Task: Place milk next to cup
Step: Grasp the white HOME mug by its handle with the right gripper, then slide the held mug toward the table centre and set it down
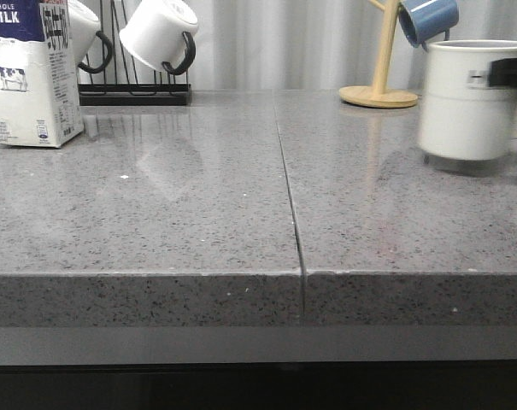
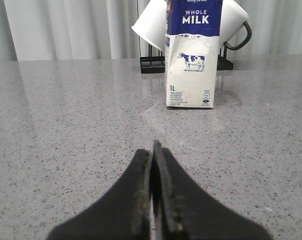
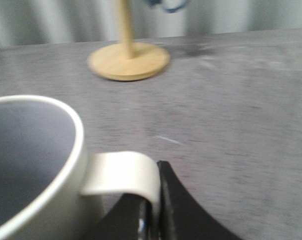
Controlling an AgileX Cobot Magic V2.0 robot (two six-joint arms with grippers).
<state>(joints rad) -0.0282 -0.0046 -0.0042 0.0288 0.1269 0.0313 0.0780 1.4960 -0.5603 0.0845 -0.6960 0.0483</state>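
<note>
The milk (image 1: 27,77) is a tall white carton with a dark blue top. It stands upright at the far left of the grey counter and also shows in the left wrist view (image 2: 193,55). My left gripper (image 2: 153,150) is shut and empty, low over the counter, well short of the carton and facing it. The cup (image 1: 467,98), a cream-white mug, is at the far right and looks blurred. My right gripper (image 3: 153,192) is shut on the cup's cream handle (image 3: 123,175), and it shows as a black shape (image 1: 510,73) at the cup's right side. Milk and cup are far apart.
A black rack (image 1: 134,92) with white black-handled mugs (image 1: 160,34) stands behind the milk. A wooden mug tree (image 1: 379,92) holding a blue mug (image 1: 429,19) stands behind the cup. A seam (image 1: 288,196) runs down the counter's middle. The counter's front edge (image 1: 241,275) is near.
</note>
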